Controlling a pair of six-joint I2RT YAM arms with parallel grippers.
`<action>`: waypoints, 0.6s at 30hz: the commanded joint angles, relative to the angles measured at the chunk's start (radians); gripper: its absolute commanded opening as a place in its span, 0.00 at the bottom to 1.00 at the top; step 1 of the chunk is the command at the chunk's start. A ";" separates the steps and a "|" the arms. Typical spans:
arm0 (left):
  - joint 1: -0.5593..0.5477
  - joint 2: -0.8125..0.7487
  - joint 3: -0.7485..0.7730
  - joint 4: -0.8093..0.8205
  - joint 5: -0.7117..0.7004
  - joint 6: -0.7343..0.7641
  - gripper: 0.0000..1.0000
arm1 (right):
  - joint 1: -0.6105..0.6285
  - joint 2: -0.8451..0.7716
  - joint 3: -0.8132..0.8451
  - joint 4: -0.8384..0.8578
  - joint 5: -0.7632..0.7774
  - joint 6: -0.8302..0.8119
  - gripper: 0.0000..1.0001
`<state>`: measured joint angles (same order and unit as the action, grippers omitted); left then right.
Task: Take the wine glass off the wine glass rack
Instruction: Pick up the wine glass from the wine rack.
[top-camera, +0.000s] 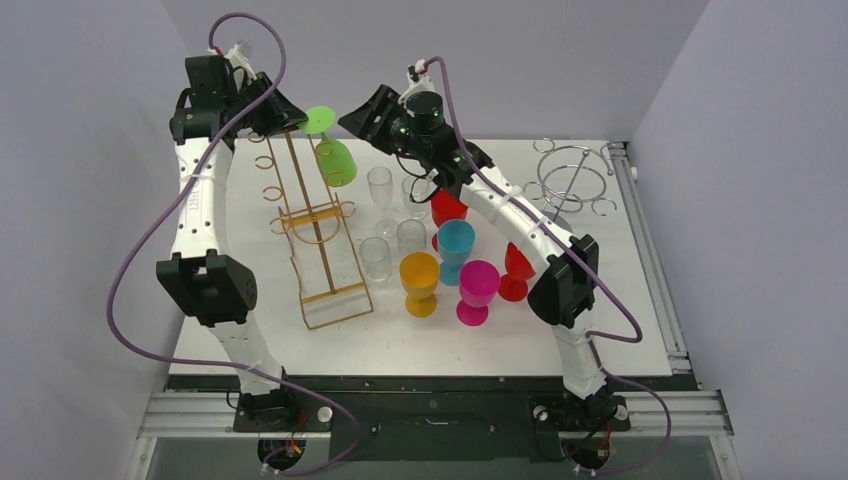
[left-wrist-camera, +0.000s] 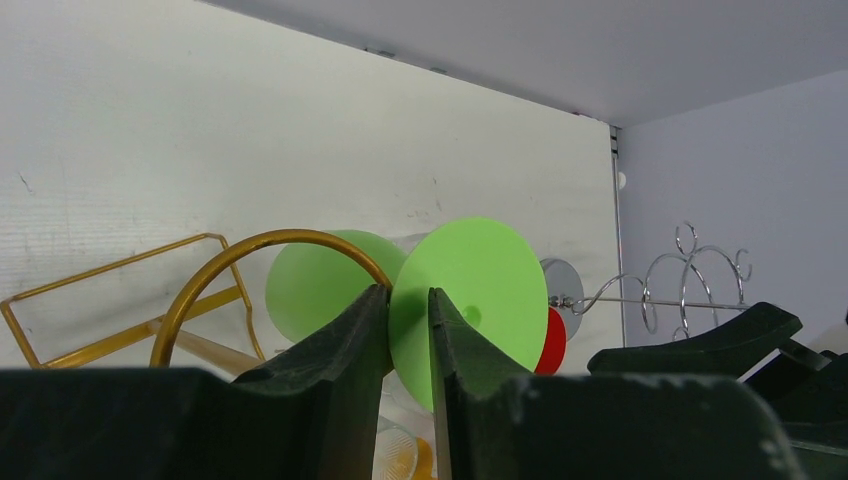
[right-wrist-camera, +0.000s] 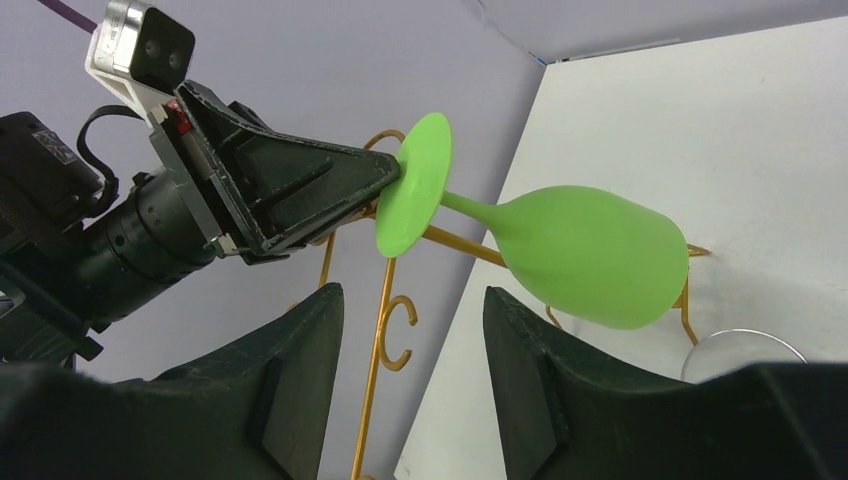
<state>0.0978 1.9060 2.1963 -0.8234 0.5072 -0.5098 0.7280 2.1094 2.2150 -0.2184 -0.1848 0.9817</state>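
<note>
Your top cam sits high over the near edge, looking down and forward, so you get the whole table (top-camera: 620, 340) in one wide shot from well back.

Your left wrist cam rides right behind the left gripper (left-wrist-camera: 405, 300). It's super close and faces out along the fingers, across the table toward the silver rack (left-wrist-camera: 680, 280) on the right side.

Your right wrist cam peeks out between the fingers of the right gripper (right-wrist-camera: 412, 300) from a little further off. It's aimed left, straight at the left gripper.

All three views overlap on the green wine glass (left-wrist-camera: 470, 290) and the top of the gold rack (left-wrist-camera: 230, 250). The two wrist cams see that spot from roughly opposite sides.
</note>
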 joint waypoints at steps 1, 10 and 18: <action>-0.020 0.026 0.013 -0.049 0.014 0.042 0.19 | 0.007 0.002 0.055 0.081 0.041 0.007 0.49; -0.027 0.001 -0.046 -0.029 0.028 0.044 0.19 | 0.007 0.037 0.080 0.085 0.050 0.019 0.47; -0.038 -0.013 -0.071 -0.025 0.033 0.047 0.19 | 0.010 0.080 0.101 0.114 0.065 0.047 0.44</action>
<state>0.0795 1.8961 2.1635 -0.7818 0.5171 -0.4892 0.7284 2.1666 2.2604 -0.1688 -0.1471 1.0111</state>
